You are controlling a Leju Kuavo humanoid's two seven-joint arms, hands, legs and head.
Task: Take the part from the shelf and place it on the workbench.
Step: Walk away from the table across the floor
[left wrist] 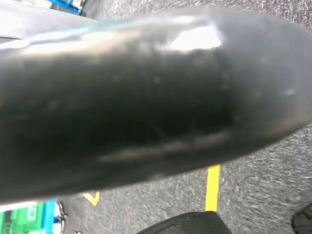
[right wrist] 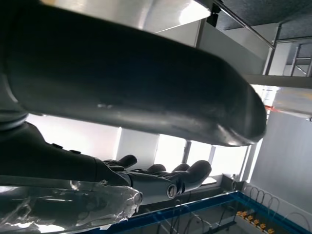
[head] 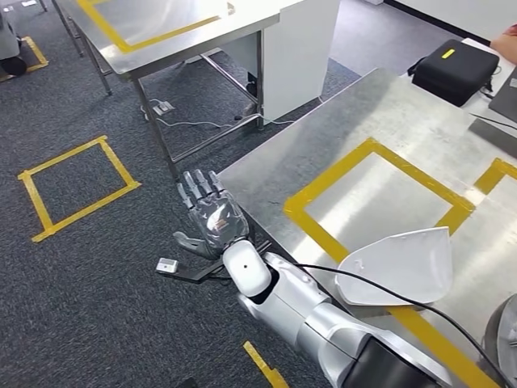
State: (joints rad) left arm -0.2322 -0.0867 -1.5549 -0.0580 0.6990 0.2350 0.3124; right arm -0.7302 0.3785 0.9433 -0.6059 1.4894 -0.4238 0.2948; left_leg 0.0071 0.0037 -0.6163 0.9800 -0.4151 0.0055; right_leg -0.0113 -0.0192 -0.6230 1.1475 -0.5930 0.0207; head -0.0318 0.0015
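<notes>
Here we find the part (head: 396, 267), a flat white fan-shaped piece, lying on the desk (head: 390, 121). It sits at the desk's near side, resting across the near line of the yellow taped square (head: 371, 194) marked on the steel top. Nothing touches it.

The right hand (head: 210, 214) hangs just off the desk's corner, over the grey carpet and apart from the part. Its fingers (right wrist: 176, 183) are stretched out straight and spread, with nothing held. We see a clear plastic film over the back of the hand. The silver forearm runs back from it along the desk's near edge, and a thin black cable (head: 390, 293) crosses the desk beside the part.

Of the left hand (left wrist: 147, 107) we see a dark blurred shape close to the lens, with carpet and a strip of yellow tape behind it. We cannot tell how its fingers lie.

At the far edge of the desk sits a black case (head: 454, 69) with a small yellow label. On a black bracket at the right wrist sits a small white block (head: 166, 264), and farther out from the desk a yellow taped square (head: 76, 186) marks the floor. Beyond the desk stands a second steel table (head: 170, 32), also marked with yellow tape.
</notes>
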